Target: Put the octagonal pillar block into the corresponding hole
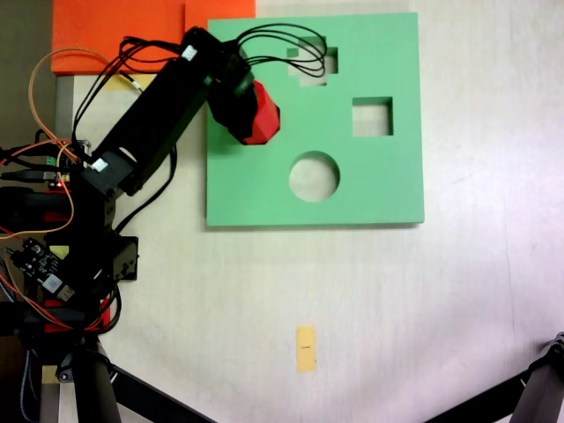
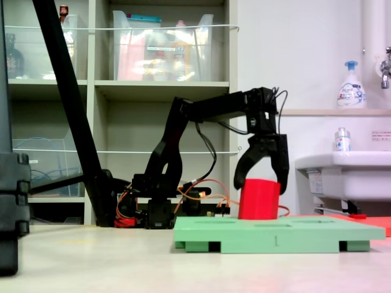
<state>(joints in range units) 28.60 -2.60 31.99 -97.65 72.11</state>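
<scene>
The red octagonal pillar block point(image 1: 264, 116) point(image 2: 259, 204) stands upright on the left part of the green foam board point(image 1: 388, 189) point(image 2: 275, 235). My gripper point(image 1: 250, 109) point(image 2: 261, 187) comes down over it from above, and the two black fingers point(image 2: 284, 177) clasp the block's upper sides, shut on it. The block's foot meets the board's top surface, and how deep it sits I cannot tell. The eight-sided hole is hidden under the block and gripper. The round cutout point(image 1: 314, 176) and the square cutout point(image 1: 372, 116) are uncovered.
Another cutout point(image 1: 314, 63) at the board's far edge lies partly behind the arm's cables. An orange sheet point(image 1: 115, 31) lies beyond the arm's base point(image 1: 62, 256). A yellow tag point(image 1: 306, 348) sits on the table. Tripod legs point(image 1: 538, 388) cross the near corners.
</scene>
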